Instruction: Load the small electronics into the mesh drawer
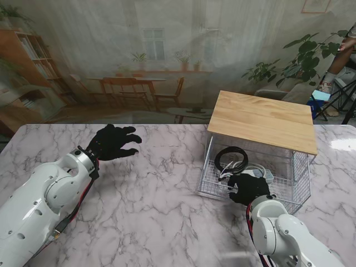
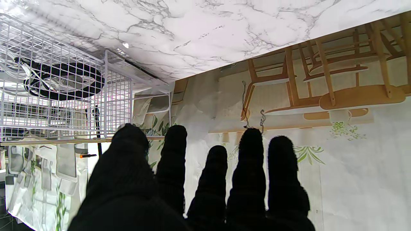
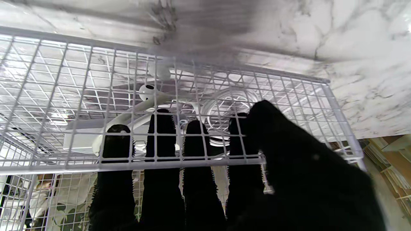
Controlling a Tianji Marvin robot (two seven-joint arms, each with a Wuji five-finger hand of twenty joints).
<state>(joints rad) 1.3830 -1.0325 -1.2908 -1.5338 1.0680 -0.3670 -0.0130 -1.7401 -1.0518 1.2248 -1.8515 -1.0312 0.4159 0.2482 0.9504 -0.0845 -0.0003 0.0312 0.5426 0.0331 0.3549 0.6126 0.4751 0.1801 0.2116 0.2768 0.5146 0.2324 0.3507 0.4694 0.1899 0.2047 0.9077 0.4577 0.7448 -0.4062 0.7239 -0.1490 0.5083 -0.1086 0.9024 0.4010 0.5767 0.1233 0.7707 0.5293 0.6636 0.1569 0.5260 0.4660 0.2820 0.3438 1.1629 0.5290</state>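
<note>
The right hand (image 1: 248, 188) hooks its fingers over the mesh drawer (image 1: 300, 189) front, hiding some white things. A black cable (image 1: 231, 158) lies inside. The left hand (image 1: 113, 141) is open, holding nothing.

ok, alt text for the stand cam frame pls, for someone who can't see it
The black-gloved right hand grips the front rim of a pulled-out white wire mesh drawer under a light wooden top, on my right. Inside lie a coiled black cable and white electronics. The black-gloved left hand hovers open over the white marble table, on my left.
</note>
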